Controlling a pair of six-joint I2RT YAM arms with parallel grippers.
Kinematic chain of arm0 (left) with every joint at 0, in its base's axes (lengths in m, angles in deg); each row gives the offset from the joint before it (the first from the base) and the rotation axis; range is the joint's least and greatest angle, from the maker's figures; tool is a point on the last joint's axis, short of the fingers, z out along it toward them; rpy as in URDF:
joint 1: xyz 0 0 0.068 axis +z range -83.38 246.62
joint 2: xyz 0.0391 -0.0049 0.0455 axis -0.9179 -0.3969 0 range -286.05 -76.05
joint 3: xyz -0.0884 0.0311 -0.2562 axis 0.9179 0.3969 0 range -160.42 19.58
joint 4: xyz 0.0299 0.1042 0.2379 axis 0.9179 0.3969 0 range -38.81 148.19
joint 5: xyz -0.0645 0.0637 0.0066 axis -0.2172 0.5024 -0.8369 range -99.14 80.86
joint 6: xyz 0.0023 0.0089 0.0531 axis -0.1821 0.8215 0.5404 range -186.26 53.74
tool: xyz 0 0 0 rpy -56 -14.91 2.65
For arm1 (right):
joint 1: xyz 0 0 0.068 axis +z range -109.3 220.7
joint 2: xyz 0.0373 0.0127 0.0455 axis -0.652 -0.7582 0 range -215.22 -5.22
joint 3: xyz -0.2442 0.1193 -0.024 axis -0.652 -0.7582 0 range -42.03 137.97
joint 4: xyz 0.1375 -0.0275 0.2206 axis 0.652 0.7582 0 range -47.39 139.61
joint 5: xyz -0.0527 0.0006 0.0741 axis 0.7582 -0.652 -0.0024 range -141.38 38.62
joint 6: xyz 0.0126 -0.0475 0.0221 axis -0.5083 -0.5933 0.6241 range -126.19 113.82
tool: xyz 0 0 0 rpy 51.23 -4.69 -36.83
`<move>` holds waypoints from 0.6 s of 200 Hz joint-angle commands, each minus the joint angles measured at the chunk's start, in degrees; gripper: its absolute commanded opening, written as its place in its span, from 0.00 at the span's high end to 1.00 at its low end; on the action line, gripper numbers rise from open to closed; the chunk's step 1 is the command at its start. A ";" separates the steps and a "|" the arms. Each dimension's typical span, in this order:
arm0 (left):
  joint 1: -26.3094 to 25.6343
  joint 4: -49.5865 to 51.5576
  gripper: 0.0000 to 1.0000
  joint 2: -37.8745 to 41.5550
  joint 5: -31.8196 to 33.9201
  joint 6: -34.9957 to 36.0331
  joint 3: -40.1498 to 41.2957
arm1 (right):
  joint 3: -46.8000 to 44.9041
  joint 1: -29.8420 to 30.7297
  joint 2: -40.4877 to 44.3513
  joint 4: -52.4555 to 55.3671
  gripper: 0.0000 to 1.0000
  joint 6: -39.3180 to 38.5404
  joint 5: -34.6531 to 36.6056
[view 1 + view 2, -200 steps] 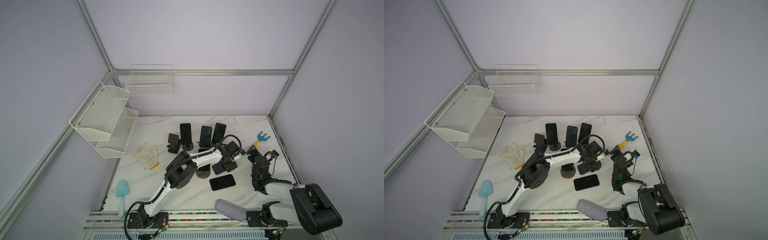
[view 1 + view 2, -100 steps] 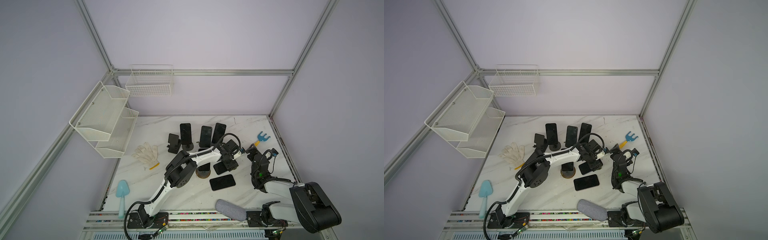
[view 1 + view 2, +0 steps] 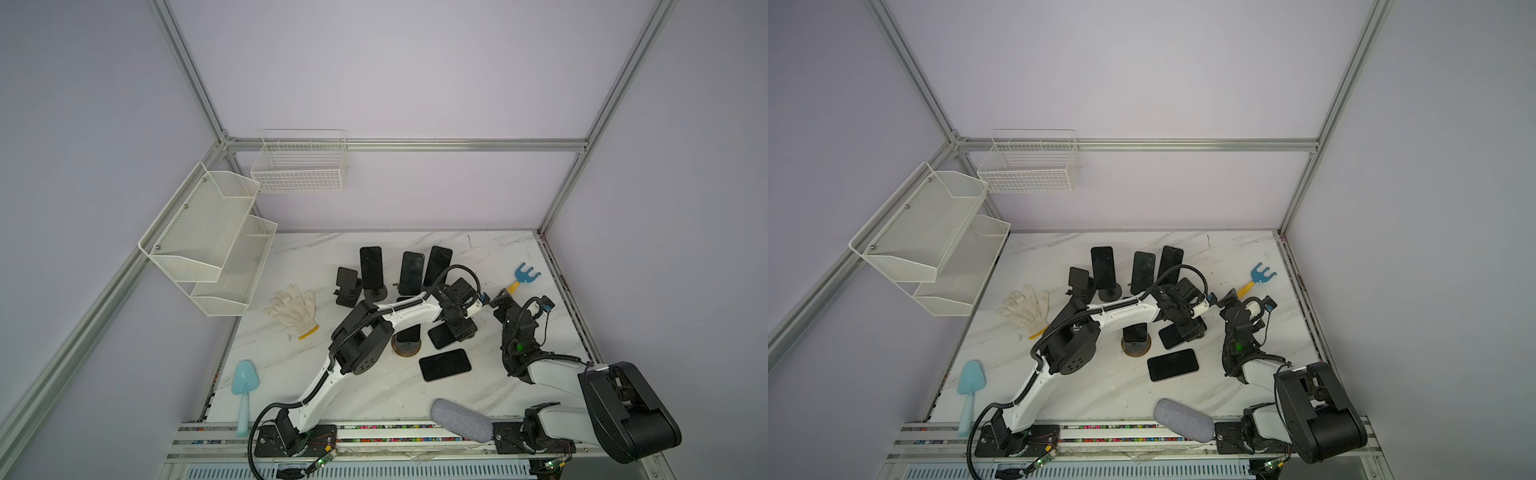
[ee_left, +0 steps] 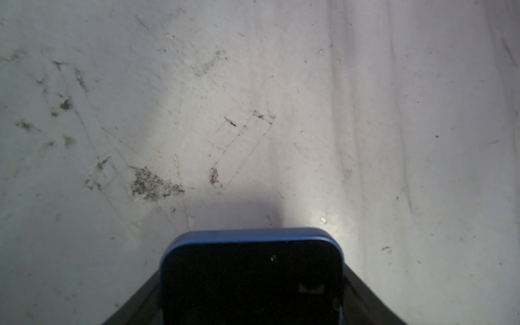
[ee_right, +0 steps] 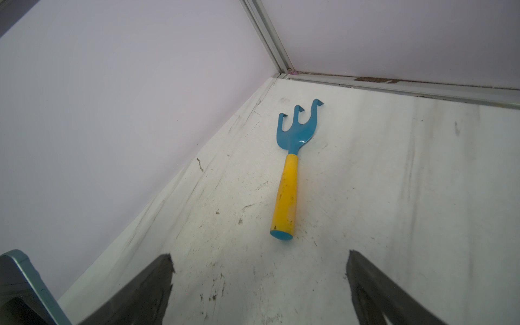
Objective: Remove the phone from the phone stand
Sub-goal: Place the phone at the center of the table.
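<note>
A black phone with a blue rim (image 4: 251, 281) lies low on the white table (image 3: 490, 257), right of a round wooden stand (image 3: 406, 348) that holds another phone (image 3: 408, 334). My left gripper (image 3: 457, 328) sits over it, its dark fingers (image 4: 363, 295) against both long edges with no gap showing. In both top views the same phone (image 3: 1172, 336) pokes out from under the gripper. Three more phones stand in phone stands at the back (image 3: 371, 268), beside an empty black stand (image 3: 346, 286). My right gripper (image 5: 259, 284) is open over bare table.
A blue and yellow rake (image 5: 288, 180) lies just beyond the right gripper, near the corner. Another phone (image 3: 444, 365) lies flat in front. A white glove (image 3: 295, 309), a light blue trowel (image 3: 245, 386), a grey pouch (image 3: 461, 419) and wall shelves (image 3: 208, 241) are around.
The left gripper has stayed at the phone with hardly any shift. The right arm has moved slightly.
</note>
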 commanded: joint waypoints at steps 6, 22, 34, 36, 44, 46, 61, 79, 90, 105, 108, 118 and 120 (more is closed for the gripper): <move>-0.11 4.93 0.23 -2.54 -1.48 -1.99 3.05 | 1.61 -0.19 -1.06 1.36 0.03 -0.17 -0.31; -0.13 4.93 0.20 -2.84 1.69 -2.50 2.53 | 1.95 -0.22 -1.61 1.35 0.03 -0.46 -0.64; -0.20 4.90 0.19 -2.57 2.25 -2.72 2.83 | 2.81 -0.26 -2.51 1.75 0.03 -0.81 -1.09; -0.21 4.83 0.19 -2.53 2.11 -2.72 2.90 | 2.94 -0.26 -2.58 1.85 0.03 -0.86 -1.16; -0.19 4.51 0.19 -2.40 1.63 -2.65 3.26 | 3.55 -0.24 -2.94 2.86 0.03 -0.87 -1.19; -0.16 4.50 0.19 -2.40 1.56 -2.55 3.25 | 3.65 -0.26 -2.95 3.09 0.03 -0.87 -1.19; -0.19 4.75 0.19 -2.66 2.13 -2.15 3.07 | 3.61 -0.22 -2.70 3.45 0.03 -0.74 -1.11; -0.16 5.29 0.20 -1.94 2.62 -2.37 3.01 | 3.67 -0.20 -2.84 3.58 0.03 -0.53 -0.93; -0.17 5.28 0.20 -1.05 1.84 -2.45 3.07 | 3.72 -0.25 -2.91 3.58 0.03 -0.67 -1.01; -0.12 5.46 0.19 0.72 1.49 -2.64 2.71 | 3.40 -0.23 -2.47 3.53 0.03 -0.43 -0.85; -0.12 5.49 0.19 1.29 1.47 -2.71 2.54 | 3.30 -0.26 -2.37 3.54 0.03 -0.32 -0.77; -0.12 5.53 0.18 3.43 1.47 -3.02 2.34 | 3.37 -0.30 -2.43 3.56 0.03 -0.28 -0.66; -0.12 5.54 0.18 3.87 1.39 -3.06 2.34 | 3.39 -0.27 -2.49 3.56 0.03 -0.31 -0.68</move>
